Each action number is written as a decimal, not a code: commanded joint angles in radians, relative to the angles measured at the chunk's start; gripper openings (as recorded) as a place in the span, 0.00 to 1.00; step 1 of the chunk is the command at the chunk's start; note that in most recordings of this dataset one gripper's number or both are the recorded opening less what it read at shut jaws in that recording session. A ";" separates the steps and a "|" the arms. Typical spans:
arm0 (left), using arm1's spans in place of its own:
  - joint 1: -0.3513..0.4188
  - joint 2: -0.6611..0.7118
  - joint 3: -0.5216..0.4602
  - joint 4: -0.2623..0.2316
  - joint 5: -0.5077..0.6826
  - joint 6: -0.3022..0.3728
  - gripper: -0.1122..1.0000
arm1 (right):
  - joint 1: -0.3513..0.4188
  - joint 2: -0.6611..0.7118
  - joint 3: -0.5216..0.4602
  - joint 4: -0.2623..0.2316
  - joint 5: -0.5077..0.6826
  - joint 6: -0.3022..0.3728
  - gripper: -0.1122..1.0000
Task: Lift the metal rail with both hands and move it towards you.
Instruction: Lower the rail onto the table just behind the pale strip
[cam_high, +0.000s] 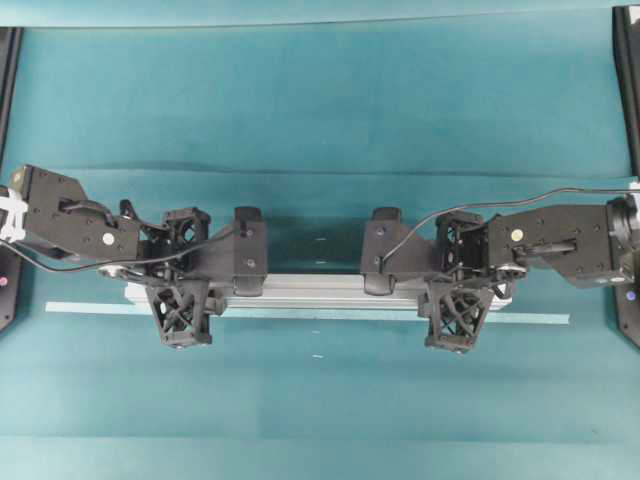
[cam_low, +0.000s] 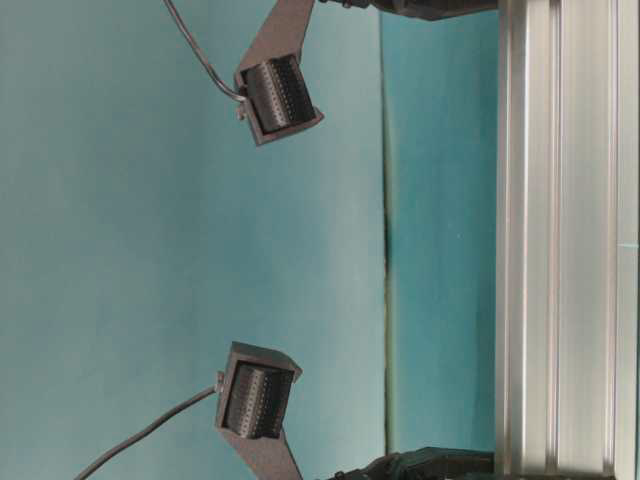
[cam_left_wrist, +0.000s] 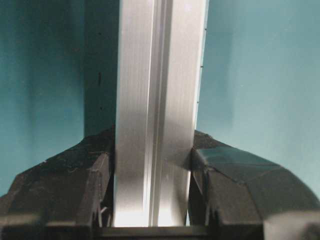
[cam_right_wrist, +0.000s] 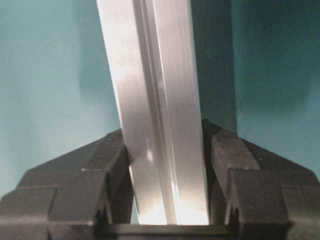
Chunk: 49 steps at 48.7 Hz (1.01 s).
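Tabletop (cam_high: 320, 90): teal cloth under everything, with a crease line running across its far half; black frame parts show at the left and right edges of the overhead view.
Metal rail (cam_high: 330, 290): my long silver grooved bar lies crosswise in the middle of the tabletop, spanning from my left gripper to my right one. The wrist views show it running straight away from each camera, with a dark shadow beside it on the cloth.
Tape strip (cam_high: 530, 318): a thin pale strip lies flat on the cloth, parallel to the rail and just on the near side of it, sticking out past both rail ends.
Left gripper (cam_high: 178, 283): my fingers (cam_left_wrist: 235, 185) pinch the rail from both sides near its left end, pads tight against its faces.
Right gripper (cam_high: 452, 287): my fingers (cam_right_wrist: 85, 175) clamp the rail near its right end in the same way.
Cables (cam_high: 450, 215): thin black wires loop over both my wrists.
In the way: only the tape strip lies on the near side of the rail.
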<state>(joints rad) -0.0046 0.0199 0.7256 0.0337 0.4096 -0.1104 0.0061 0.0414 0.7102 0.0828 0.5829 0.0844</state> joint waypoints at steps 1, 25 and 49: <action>0.006 -0.006 -0.006 -0.003 -0.015 -0.005 0.37 | 0.005 0.017 0.002 0.014 -0.023 0.015 0.45; 0.006 -0.008 -0.005 -0.003 -0.021 -0.006 0.37 | 0.005 0.017 0.003 0.017 -0.018 0.018 0.45; 0.002 -0.008 -0.005 -0.003 -0.017 -0.015 0.90 | 0.012 0.015 0.009 0.023 -0.020 0.104 1.00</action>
<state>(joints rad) -0.0015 0.0184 0.7271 0.0307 0.3973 -0.1243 0.0123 0.0537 0.7210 0.1104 0.5691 0.1871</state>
